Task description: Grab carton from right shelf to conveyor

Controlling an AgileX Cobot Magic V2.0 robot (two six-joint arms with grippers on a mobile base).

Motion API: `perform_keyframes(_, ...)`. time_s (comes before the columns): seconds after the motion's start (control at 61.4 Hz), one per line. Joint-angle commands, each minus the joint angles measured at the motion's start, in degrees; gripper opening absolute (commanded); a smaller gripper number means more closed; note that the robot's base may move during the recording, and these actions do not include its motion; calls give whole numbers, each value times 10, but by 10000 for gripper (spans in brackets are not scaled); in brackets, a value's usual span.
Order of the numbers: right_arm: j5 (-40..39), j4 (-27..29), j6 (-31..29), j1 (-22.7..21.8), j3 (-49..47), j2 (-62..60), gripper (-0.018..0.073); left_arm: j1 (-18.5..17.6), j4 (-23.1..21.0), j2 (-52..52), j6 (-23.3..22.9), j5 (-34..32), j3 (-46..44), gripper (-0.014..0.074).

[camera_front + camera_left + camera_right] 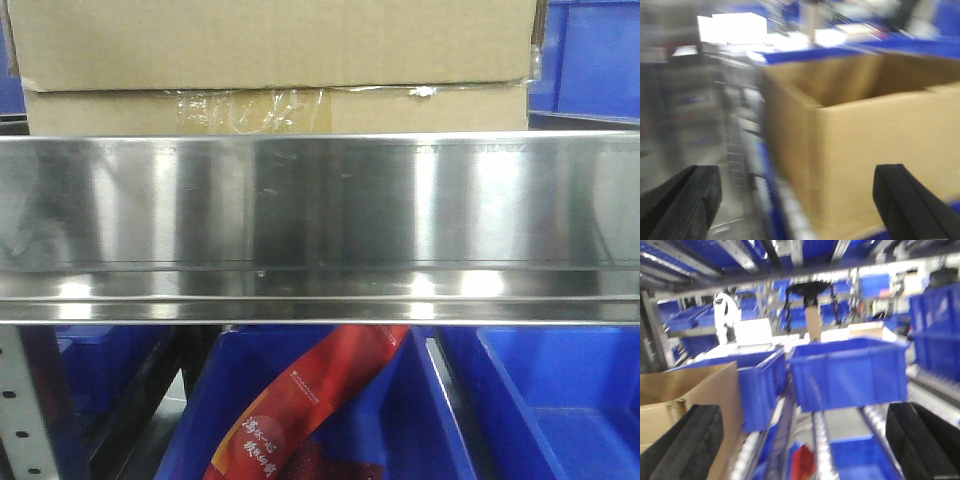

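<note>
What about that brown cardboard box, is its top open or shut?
Open. The left wrist view looks past the rim of the carton onto its brown inner walls.

Warehouse: racked blue bins (pixel 847 372), cartons (pixel 275 60)

Red printed packet (pixel 305 405) in blue bin (pixel 400 440); second blue bin (pixel 560 400) beside

Front view: level, close against the shelf (pixel 320 200) rail, carton (pixel 280 50) above it.
Left wrist: near, blurred, facing the carton's corner.
Right wrist: blurred, looking along the blue bins (pixel 847 372), carton at left edge.
Shared by all three: the carton.
</note>
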Motion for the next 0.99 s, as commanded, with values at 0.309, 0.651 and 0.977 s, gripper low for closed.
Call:
perform_keyframes(0.309, 187, 54, -67, 115, -251, 213, 559, -117, 1, 263, -9, 113, -270, 517)
perform_keyframes(0.651, 388, 49, -70, 165, -537, 491, 559, -117, 146, 492, -156, 377, -589, 517)
perform_keyframes(0.977, 412, 49, -70, 165, -680, 622, 559, -10, 44, 571, -156, 377, -687, 517)
